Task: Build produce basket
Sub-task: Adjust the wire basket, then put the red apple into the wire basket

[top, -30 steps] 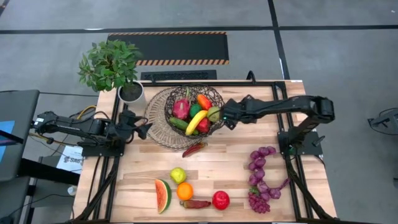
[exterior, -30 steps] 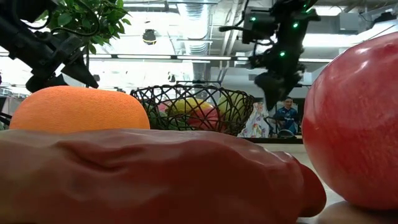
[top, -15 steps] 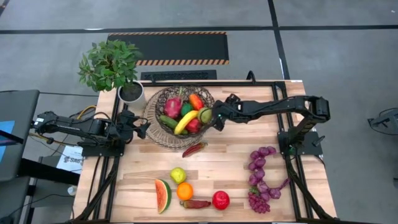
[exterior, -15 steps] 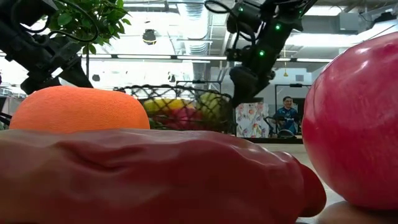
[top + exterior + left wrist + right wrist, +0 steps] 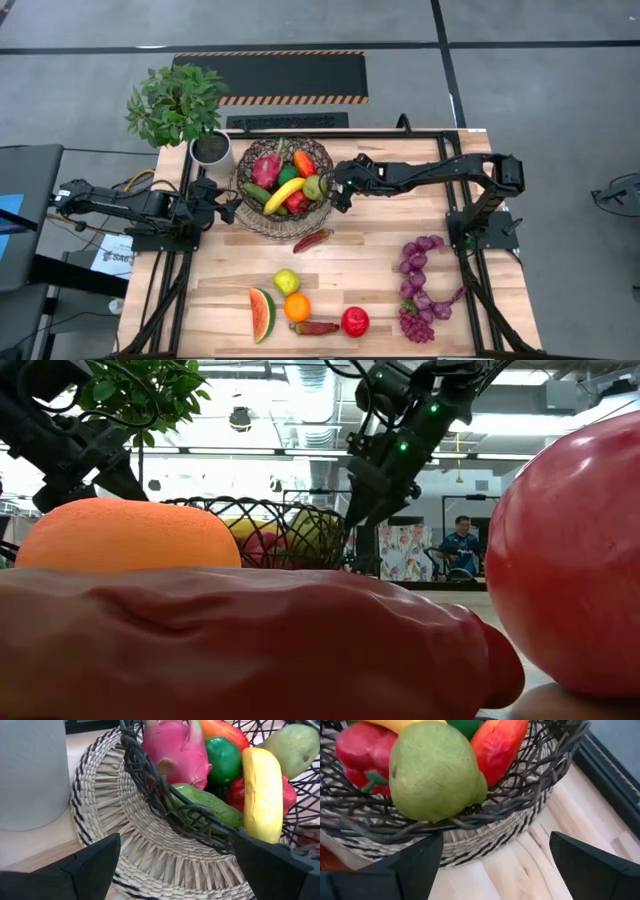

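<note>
The dark wire basket (image 5: 324,166) stands on the pale woven mat (image 5: 262,225) at the table's far middle. It holds a pink dragon fruit (image 5: 266,170), banana (image 5: 283,195), pear (image 5: 432,772), peppers and a cucumber (image 5: 210,807). My right gripper (image 5: 338,192) is open at the basket's right side. My left gripper (image 5: 233,208) is open at the mat's left edge, just short of the basket. On the near half of the table lie a watermelon slice (image 5: 262,313), orange (image 5: 297,307), red apple (image 5: 354,321), purple grapes (image 5: 420,290) and a red pepper (image 5: 312,239). My right gripper comes slanting down from the table's right at the outside of the basket's right wall (image 5: 520,800), below the pear. Its open fingers (image 5: 415,865) stand wide along that wall. The touching spot lies under the wrist view's lower edge. The basket sits upright on the mat.
A leafy potted plant (image 5: 178,103) in a white pot (image 5: 211,149) stands at the far left corner, close to the mat. A yellow-green fruit (image 5: 287,281) and another red pepper (image 5: 315,327) lie near the front edge. Bare wood lies between the mat and the fruits.
My right gripper has gone toward the table's left edge and tipped to a flatter slant, staying open. The basket has slid left across the mat ahead of it, from overhanging the mat's right edge to the mat's middle, still upright with its produce inside.
</note>
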